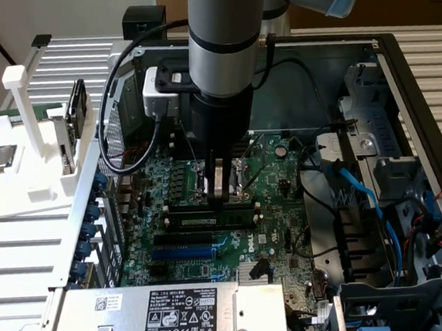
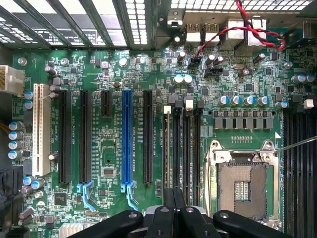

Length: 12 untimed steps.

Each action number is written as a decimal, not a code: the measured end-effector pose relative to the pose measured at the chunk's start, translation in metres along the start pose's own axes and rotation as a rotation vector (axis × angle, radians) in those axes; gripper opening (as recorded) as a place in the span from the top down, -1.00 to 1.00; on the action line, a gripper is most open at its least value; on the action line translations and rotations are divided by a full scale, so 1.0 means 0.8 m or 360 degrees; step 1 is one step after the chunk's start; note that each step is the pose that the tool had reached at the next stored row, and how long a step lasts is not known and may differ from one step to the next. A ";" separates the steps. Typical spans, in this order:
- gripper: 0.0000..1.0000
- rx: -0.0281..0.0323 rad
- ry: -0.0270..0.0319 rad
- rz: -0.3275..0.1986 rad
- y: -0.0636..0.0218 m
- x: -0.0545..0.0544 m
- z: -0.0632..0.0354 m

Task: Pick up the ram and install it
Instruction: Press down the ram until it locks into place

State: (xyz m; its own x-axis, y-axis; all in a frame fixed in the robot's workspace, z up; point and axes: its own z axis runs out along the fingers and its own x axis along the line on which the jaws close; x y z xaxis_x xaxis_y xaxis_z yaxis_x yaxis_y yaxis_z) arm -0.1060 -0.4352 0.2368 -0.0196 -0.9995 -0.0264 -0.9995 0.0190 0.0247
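The hand (image 1: 218, 182), a dark two-fingered unit at the end of the grey arm, is fully closed and lowered inside the open black computer case (image 1: 413, 89), its tips pressed down over the green motherboard (image 1: 271, 216).

The ram (image 1: 210, 218), a long, narrow green circuit-board stick with dark chips, lies directly under the fingertips, seated edge-down among the black memory slots (image 2: 184, 148). Whether the fingers pinch it or merely bear on its top edge cannot be told.

Judgement: the pick-up is done and the installation step is in hand, at the seating stage. Completing it calls for even downward pressure along the stick until the end latches lock; latch condition is not discernible.

Orientation: the stick's long axis runs parallel to the slots, across the exterior view from left to right with a slight upward slant. It stands on edge, contacts downward.

The empty silver processor socket (image 2: 242, 186) sits just beside the slots.
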 end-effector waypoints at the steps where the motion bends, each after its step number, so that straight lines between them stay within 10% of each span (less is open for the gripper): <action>1: 0.76 0.00000 -0.00001 0.0000 0.000 0.000 -0.002; 12: 0.76 0.00001 -0.00001 0.0001 0.001 -0.001 -0.025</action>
State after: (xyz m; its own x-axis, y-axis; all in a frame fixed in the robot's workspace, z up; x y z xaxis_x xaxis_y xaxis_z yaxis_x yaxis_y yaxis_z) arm -0.1060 -0.4352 0.2571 -0.0200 -0.9995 -0.0264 -0.9995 0.0193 0.0246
